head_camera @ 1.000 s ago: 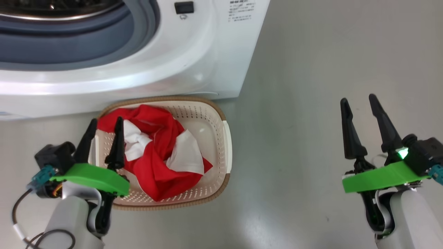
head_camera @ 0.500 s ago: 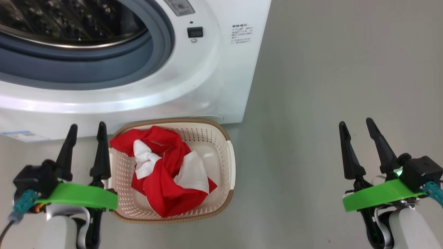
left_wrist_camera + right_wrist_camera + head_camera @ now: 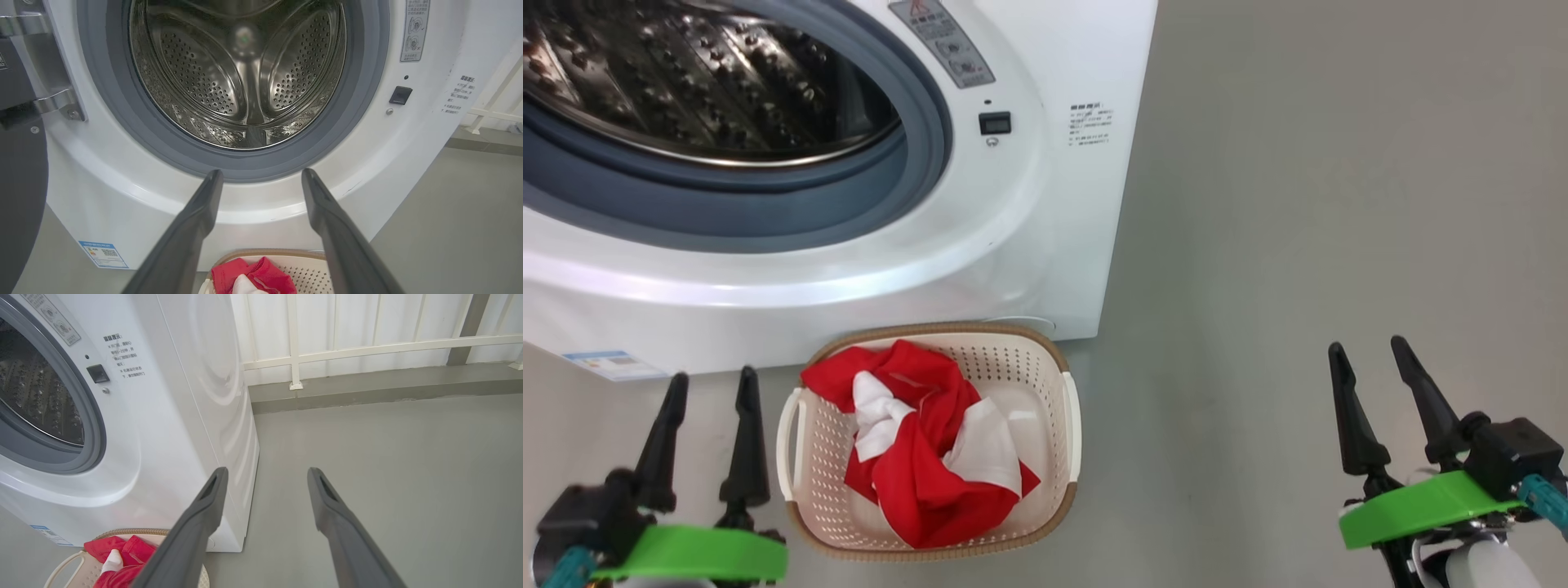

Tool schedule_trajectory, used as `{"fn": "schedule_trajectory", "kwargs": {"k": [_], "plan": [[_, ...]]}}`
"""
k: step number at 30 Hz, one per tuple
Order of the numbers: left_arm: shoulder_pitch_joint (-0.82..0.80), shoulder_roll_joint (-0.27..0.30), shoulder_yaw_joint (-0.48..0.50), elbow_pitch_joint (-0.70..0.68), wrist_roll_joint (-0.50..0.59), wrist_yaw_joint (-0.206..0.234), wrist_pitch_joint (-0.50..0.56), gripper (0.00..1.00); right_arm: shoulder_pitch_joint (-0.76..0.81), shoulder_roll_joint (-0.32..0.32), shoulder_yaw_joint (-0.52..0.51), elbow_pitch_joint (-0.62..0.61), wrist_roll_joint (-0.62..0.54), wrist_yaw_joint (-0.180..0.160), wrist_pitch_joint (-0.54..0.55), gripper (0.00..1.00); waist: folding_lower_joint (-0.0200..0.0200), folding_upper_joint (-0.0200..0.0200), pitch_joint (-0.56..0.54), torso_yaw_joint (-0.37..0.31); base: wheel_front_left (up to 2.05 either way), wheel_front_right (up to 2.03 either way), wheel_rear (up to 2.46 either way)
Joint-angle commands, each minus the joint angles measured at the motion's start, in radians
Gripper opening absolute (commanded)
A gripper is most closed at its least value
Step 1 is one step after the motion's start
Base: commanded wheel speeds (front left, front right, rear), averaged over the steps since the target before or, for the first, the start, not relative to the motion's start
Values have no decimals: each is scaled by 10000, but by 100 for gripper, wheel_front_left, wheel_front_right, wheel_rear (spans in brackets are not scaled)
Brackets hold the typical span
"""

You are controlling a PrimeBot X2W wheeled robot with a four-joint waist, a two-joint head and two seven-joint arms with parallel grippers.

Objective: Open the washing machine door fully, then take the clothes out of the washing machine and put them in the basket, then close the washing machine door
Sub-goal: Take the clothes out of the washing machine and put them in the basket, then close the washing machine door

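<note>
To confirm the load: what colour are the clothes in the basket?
The clothes are red with white panels, clearest in the head view.

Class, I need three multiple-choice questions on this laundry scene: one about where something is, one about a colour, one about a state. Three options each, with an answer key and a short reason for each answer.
1. Where do the clothes lie?
A. in the drum
B. in the basket
C. on the floor beside the washer

2. What colour is the basket's rim?
A. blue
B. black
C. brown

3. In what state is the left gripper?
A. open, holding nothing
B. shut on the clothes
C. shut on a basket handle

Answers:
1. B, because the red and white fabric sits bunched inside the perforated walls.
2. C, because a brown woven-look band runs round the cream top edge.
3. A, because its jaws stand apart beside the basket with nothing between them.
</note>
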Motion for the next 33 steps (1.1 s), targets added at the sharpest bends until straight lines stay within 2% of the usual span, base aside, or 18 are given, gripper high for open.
{"fn": "schedule_trajectory", "kwargs": {"k": [1, 10, 33], "plan": [[263, 194, 438, -467, 114, -56, -48, 100, 138, -33, 191, -212, -10, 65, -63, 100, 0, 0, -178, -14, 0, 0, 0], [1154, -82, 545, -1086, 198, -56, -48, 100, 528, -33, 86, -221, 19, 65, -63, 100, 0, 0, -414, 16, 0, 0, 0], [1340, -217, 403, -1056, 307, -56, -48, 100, 652, -33, 131, -171, -15, 65, -63, 100, 0, 0, -792, -53, -3, 3, 0]]}}
